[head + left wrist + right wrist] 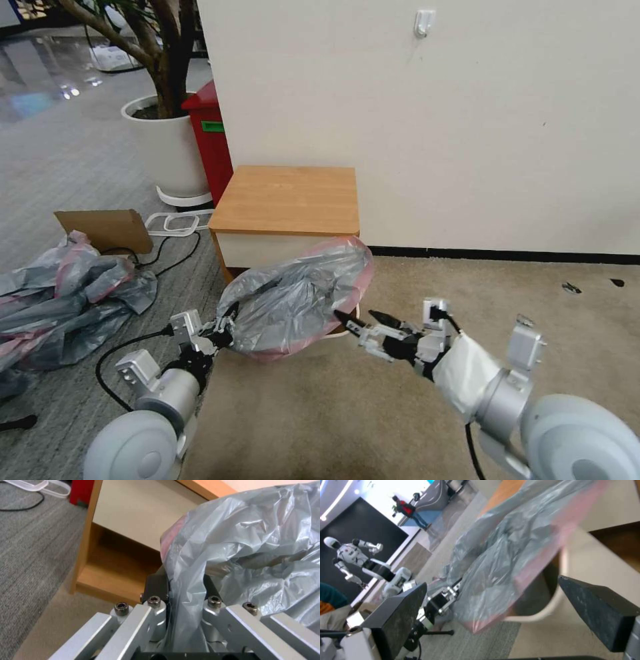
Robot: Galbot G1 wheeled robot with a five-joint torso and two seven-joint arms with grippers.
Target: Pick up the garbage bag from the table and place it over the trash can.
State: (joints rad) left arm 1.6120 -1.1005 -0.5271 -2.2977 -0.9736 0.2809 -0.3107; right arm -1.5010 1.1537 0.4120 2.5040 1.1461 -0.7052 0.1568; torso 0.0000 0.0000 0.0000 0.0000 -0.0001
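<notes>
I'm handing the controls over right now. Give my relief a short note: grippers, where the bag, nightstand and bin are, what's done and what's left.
Left gripper: shut on one side of the garbage bag, in front of the nightstand.
Right gripper: open, fingers apart at the bag's opposite side near the pink-red rim, holding nothing.
Trash can: on the carpet in front of the nightstand, largely hidden under the bag.
Done: the bag is off the nightstand top, held above the bin.
Left: the bag is not yet fitted over the bin's rim.

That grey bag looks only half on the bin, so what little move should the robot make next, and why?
Probably bring the open right gripper onto the garbage bag's pink rim. The left gripper pinches the other side, and the bag lies bunched over the trash can, not stretched around it.
</notes>
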